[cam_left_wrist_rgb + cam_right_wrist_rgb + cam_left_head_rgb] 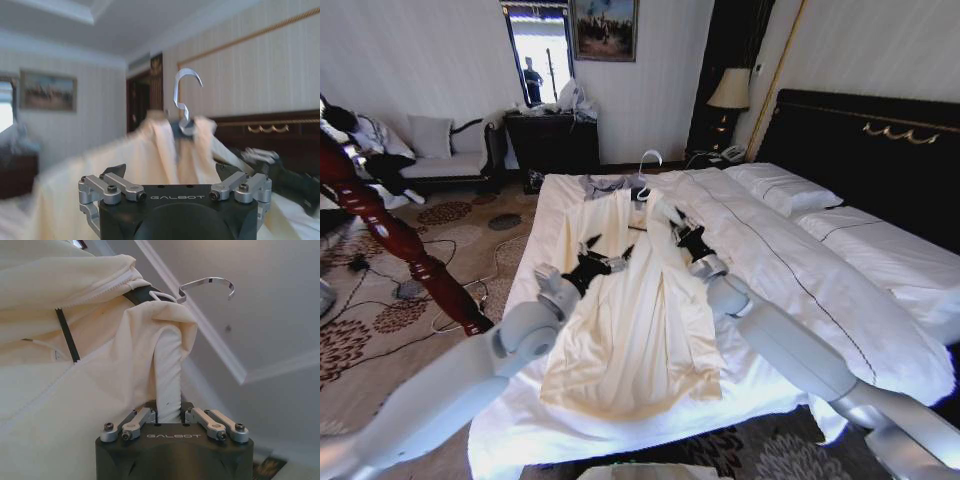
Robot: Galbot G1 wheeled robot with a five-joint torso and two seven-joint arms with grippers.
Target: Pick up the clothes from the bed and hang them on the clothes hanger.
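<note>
I observed the clothes (635, 320) held up over the bed (800, 270), collar toward 12 o'clock. The clothes hanger (647, 172) sat inside the collar, its hook upright. My right gripper (169, 415) was pinching a fold of the cream fabric near the collar, at 1 o'clock from the garment's middle. My left gripper (172, 175) hovered at 10 o'clock beside the left sleeve, fingers spread, gripping nothing.
</note>
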